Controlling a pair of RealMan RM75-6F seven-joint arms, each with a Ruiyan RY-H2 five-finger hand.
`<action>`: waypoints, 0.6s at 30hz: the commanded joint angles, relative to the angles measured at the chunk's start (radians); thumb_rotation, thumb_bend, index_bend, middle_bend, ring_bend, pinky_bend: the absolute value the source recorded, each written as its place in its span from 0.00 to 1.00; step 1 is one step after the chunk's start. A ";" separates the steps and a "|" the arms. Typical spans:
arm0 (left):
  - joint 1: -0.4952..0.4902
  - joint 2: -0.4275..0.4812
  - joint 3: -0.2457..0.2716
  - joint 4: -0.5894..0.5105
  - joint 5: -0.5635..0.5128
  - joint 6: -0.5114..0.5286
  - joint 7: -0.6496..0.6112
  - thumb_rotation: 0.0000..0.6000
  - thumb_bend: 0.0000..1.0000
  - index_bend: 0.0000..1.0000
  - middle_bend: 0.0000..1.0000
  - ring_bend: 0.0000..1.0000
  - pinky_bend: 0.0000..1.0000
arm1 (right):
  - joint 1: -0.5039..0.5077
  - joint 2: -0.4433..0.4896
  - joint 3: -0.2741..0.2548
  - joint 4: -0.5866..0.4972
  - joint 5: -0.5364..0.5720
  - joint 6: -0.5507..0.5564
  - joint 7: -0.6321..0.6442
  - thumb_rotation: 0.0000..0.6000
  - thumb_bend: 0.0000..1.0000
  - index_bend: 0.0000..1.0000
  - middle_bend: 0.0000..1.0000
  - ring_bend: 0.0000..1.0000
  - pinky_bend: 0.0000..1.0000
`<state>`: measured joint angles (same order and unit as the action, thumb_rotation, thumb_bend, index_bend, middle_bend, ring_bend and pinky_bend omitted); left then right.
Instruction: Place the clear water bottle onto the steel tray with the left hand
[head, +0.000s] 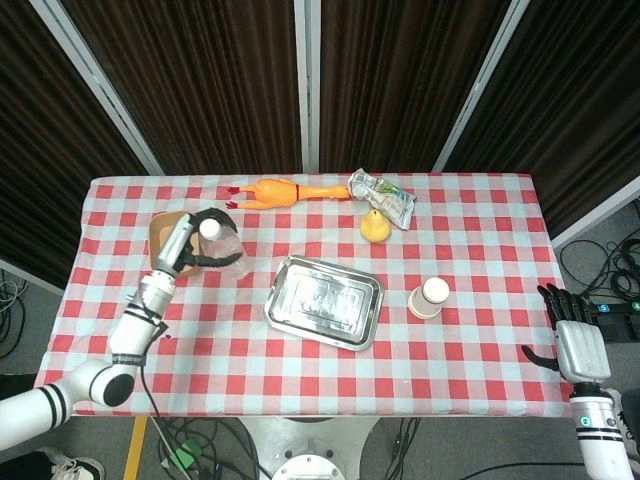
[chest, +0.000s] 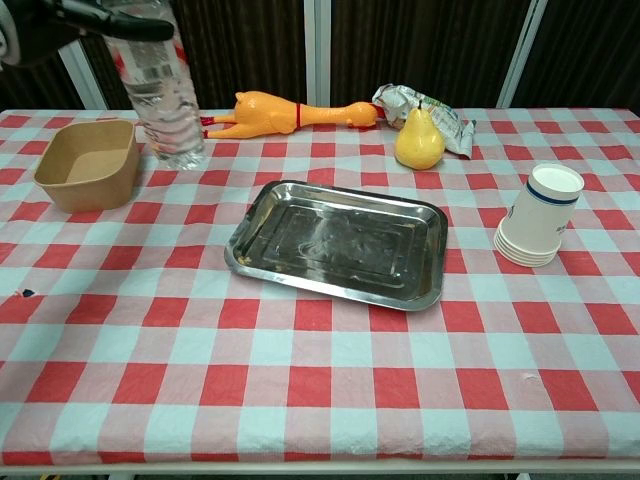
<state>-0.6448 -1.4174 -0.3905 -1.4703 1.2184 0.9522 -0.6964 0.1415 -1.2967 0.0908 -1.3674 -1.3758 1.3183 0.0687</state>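
Note:
My left hand (head: 190, 246) grips the clear water bottle (head: 225, 250) near its white cap and holds it upright above the tablecloth, left of the steel tray (head: 324, 301). In the chest view the clear water bottle (chest: 163, 95) hangs at the upper left, with dark fingers (chest: 120, 22) around its top. The steel tray (chest: 340, 243) lies bare at the table's middle. My right hand (head: 575, 336) hangs off the table's right edge, fingers apart, holding nothing.
A brown paper bowl (chest: 86, 165) stands just left of the bottle. A rubber chicken (chest: 285, 113), a pear (chest: 419, 140) and a crumpled wrapper (chest: 425, 108) lie behind the tray. A stack of paper cups (chest: 541, 215) stands to the tray's right.

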 joint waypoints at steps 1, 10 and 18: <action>-0.001 0.026 -0.018 0.021 -0.036 -0.025 -0.001 1.00 0.25 0.62 0.66 0.54 0.53 | 0.001 -0.002 -0.001 0.002 0.001 -0.002 -0.002 1.00 0.10 0.03 0.03 0.00 0.00; -0.033 -0.037 0.012 0.013 -0.002 -0.032 0.006 1.00 0.25 0.62 0.66 0.54 0.53 | 0.001 -0.002 0.000 -0.004 -0.001 0.003 -0.013 1.00 0.10 0.03 0.03 0.00 0.00; -0.039 -0.022 0.002 0.006 -0.034 -0.041 0.022 1.00 0.25 0.62 0.66 0.54 0.53 | 0.001 -0.006 -0.002 0.005 0.000 -0.004 -0.006 1.00 0.10 0.03 0.03 0.00 0.00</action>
<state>-0.6738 -1.4248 -0.3929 -1.4612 1.1801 0.9197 -0.6810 0.1428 -1.3024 0.0882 -1.3620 -1.3754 1.3146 0.0619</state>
